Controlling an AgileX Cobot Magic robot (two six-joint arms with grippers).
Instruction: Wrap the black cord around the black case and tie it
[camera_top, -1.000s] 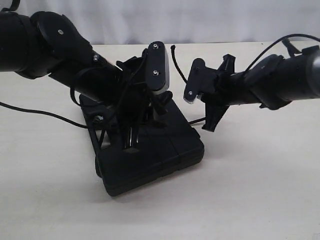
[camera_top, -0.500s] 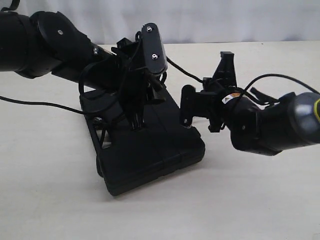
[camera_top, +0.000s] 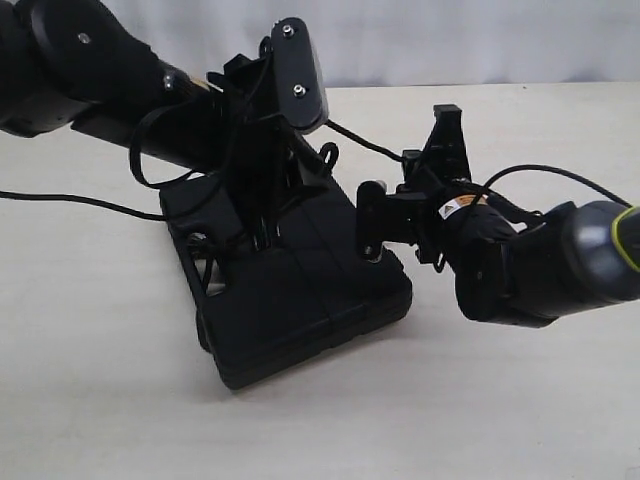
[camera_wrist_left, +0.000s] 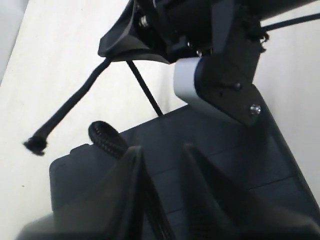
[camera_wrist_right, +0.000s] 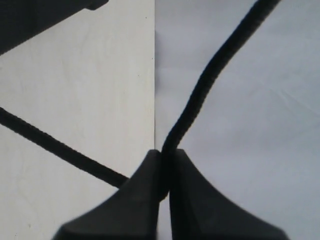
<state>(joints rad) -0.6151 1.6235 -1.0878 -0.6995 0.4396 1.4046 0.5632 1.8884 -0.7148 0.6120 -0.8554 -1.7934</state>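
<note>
Right tool (camera_wrist_right: 165, 156): I am clamping the black cord (camera_wrist_right: 215, 65) taut beside the black case (camera_top: 300, 300), for wrapping | left tool (camera_wrist_left: 161, 150): hovering above it, grip I cannot tell.

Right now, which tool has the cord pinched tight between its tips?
The right tool: its tips are shut on the cord. The left tool shows a gap between its tips, over the case.
</note>
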